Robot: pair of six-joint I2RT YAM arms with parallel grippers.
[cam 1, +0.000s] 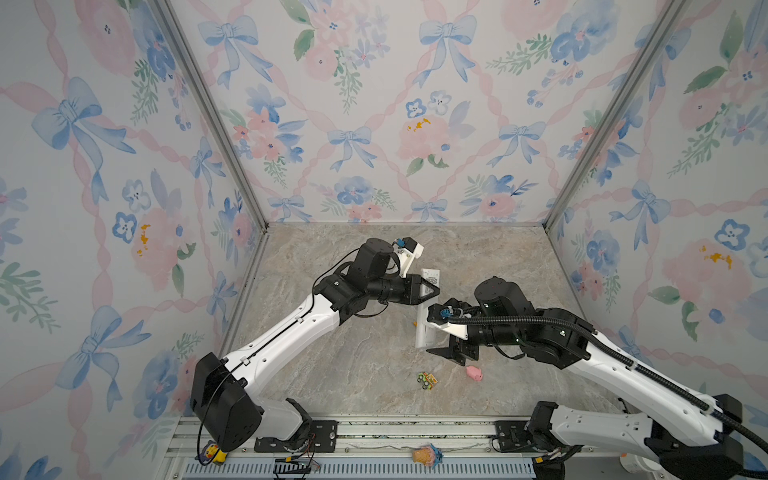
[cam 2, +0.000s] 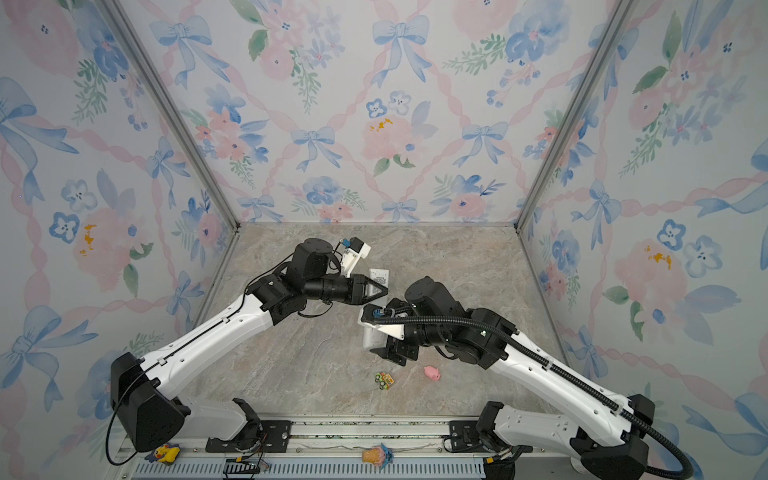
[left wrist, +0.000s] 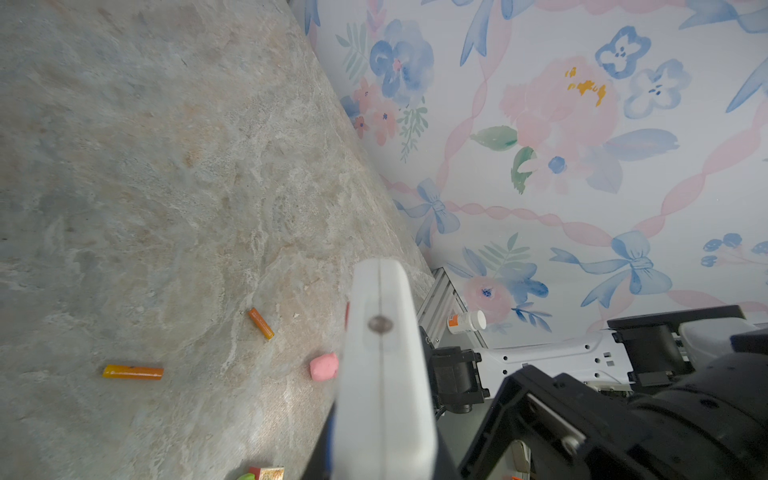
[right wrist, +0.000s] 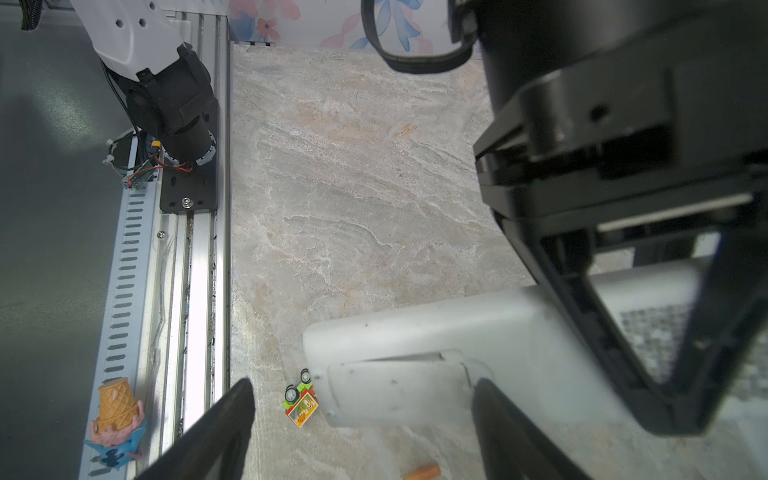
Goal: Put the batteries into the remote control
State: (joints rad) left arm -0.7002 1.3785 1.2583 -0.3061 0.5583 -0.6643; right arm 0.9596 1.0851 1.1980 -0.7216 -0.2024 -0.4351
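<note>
Nearest the arm bases, a metal rail (cam 1: 374, 432) carries a yellow duck toy (cam 1: 212, 453) and an ice-cream toy (cam 1: 424, 456). Just beyond it on the marbled bench (cam 1: 353, 365) lie a small toy car (cam 1: 428, 380) and, to its right, a pink pig toy (cam 1: 473, 372), a little apart.

Next comes the right end effector (right wrist: 363, 390), its jaws spread wide at the near end of the remote control (cam 1: 426, 332). In the right wrist view one fingertip (right wrist: 245, 386) stands past that end and the other is by the edge of a cover panel (right wrist: 395, 386) on the remote's white back. Whether either fingertip touches cannot be told.

The remote runs away from the rail, turned partly on its long edge and raised off the bench, since the toy car shows partly behind its end.

In the left wrist view one battery (left wrist: 133, 372) and another battery (left wrist: 261, 323) lie flat on the bench, well apart, both outside the remote.

Farther back, the left end effector (cam 1: 434, 291) is pinched tight on the remote's far part. Behind stands the flowered wall (cam 1: 374, 124).
</note>
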